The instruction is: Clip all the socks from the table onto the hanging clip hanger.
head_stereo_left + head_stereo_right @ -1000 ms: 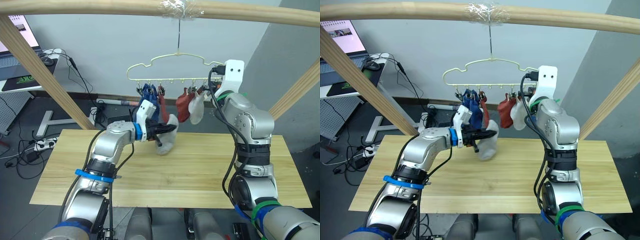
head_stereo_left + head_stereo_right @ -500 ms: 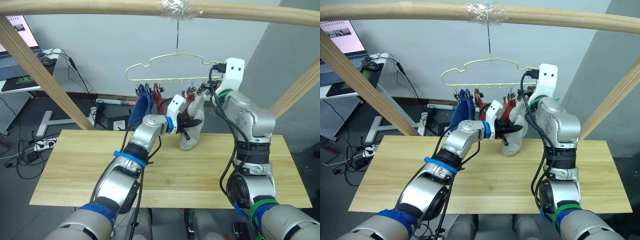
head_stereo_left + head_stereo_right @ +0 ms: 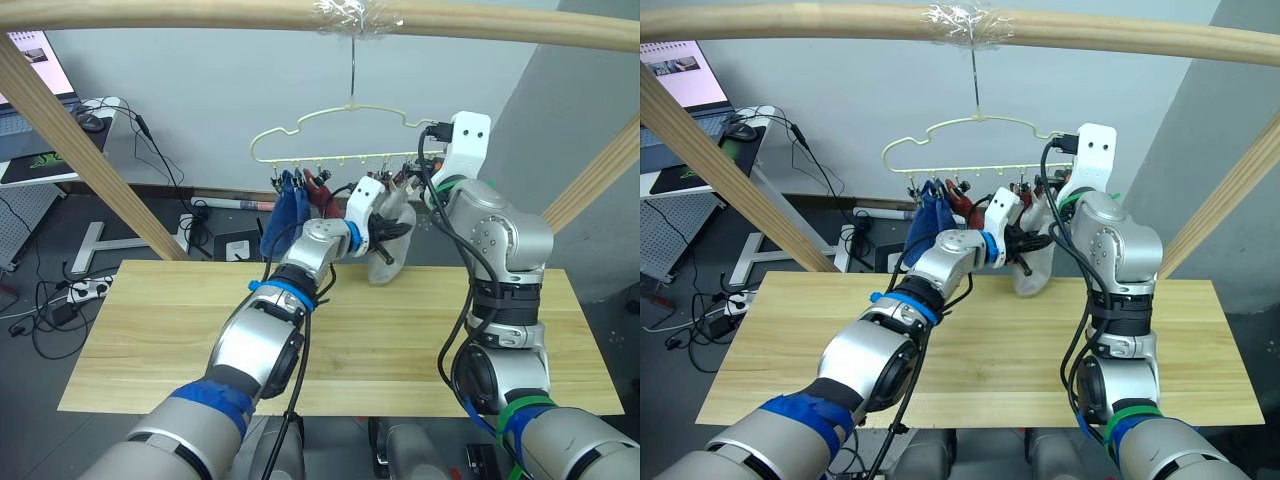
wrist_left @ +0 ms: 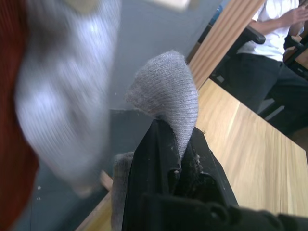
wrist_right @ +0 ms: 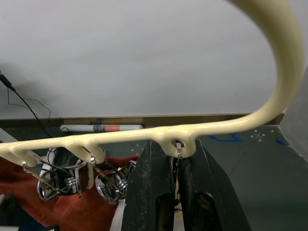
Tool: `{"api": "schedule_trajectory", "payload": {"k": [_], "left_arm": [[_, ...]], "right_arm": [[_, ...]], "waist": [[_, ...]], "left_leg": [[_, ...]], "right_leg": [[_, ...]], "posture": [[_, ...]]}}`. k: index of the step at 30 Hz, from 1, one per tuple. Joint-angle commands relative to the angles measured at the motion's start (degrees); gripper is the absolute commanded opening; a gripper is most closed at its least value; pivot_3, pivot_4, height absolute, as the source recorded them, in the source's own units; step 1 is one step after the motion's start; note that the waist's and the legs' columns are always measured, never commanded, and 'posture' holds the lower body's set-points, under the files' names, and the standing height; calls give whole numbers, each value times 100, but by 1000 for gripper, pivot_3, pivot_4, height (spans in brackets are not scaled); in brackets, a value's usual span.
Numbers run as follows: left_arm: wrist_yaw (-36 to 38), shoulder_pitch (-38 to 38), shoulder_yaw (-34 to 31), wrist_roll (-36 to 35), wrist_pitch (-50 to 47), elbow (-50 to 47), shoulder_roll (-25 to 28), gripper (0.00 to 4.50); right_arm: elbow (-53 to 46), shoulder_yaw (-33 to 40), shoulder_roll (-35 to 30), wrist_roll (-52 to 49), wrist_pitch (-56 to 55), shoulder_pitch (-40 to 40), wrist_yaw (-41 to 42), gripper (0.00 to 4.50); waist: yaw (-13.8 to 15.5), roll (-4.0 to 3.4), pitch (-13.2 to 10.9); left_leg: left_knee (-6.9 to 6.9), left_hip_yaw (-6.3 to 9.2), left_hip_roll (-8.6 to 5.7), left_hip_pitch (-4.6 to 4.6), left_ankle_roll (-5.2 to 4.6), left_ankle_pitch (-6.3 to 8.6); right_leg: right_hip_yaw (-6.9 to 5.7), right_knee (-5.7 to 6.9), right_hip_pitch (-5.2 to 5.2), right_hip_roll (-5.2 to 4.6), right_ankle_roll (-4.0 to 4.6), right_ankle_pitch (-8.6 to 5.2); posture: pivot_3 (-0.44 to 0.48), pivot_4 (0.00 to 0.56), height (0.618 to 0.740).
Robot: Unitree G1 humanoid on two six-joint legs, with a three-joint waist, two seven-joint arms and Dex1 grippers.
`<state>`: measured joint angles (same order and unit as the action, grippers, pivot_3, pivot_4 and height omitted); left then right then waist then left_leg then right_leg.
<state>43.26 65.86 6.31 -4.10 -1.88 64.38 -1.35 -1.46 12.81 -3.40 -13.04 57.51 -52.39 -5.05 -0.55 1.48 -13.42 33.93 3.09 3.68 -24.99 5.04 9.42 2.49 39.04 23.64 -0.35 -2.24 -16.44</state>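
Observation:
The pale yellow clip hanger (image 3: 352, 108) hangs from the top pole. Two blue socks (image 3: 290, 215) and rust-red socks (image 3: 325, 190) hang from its clips, and a light grey sock (image 4: 67, 96) hangs near the right end. My left gripper (image 3: 398, 232) is shut on another light grey sock (image 3: 385, 262), held above the table (image 3: 150, 330) just below the hanger's right end. My right gripper (image 5: 175, 159) sits at that end, shut on a metal clip (image 5: 179, 149) under the last loop.
Round wooden poles frame the space: one across the top (image 3: 200, 12), slanted ones at the left (image 3: 80, 140) and right (image 3: 590, 180). A desk with a laptop (image 3: 40, 150) stands at the back left. A seated person (image 4: 269, 43) is beyond the table.
My left gripper has carried the grey sock to the right, from over the table's middle to the hanger's right end. The right gripper has stayed at its clip.

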Motion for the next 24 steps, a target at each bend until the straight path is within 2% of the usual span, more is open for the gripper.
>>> {"api": "schedule_trajectory", "payload": {"k": [1,24], "left_arm": [[-2,190,-107,25,164,21,-71,54],[-163,602,-424,34,311,237,-121,54]], "right_arm": [[-462,-48,41,-131,-52,-150,53,0],[-578,-110,123,-117,45,-39,89,0]], "waist": [[-1,0,0],[-119,0,0]], "left_leg": [[0,0,0,0,0,0],[0,0,0,1,0,0]], "right_leg": [[0,0,0,0,0,0],[0,4,1,0,0,0]], "posture": [[54,196,740],[52,190,740]]}}
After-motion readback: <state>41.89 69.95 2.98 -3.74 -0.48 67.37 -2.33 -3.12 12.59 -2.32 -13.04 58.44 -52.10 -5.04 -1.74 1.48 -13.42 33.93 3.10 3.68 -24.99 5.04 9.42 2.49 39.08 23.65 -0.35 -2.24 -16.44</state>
